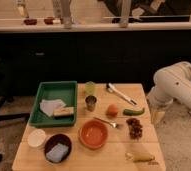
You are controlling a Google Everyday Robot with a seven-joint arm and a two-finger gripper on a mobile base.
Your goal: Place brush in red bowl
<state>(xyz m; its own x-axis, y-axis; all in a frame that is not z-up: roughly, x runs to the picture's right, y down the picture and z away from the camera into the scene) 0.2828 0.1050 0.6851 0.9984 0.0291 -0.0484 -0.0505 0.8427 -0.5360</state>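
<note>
Brush (120, 93) lies flat on the wooden table (111, 157), beyond red bowl (94, 134) & a bit right of it in view, well apart, set at an angle. Prob. light, stiff, slim; likely to pivot if pinched near an end, so take mid-handle, across the narrow width. Gripper (158, 116) hangs off the table edge, right of the bowl, under white arm (179, 87); open or closed: can't tell. Fork (106, 122) & orange fruit (112, 110) sit betw. brush & bowl. Dark counter beyond, dim room.
</note>
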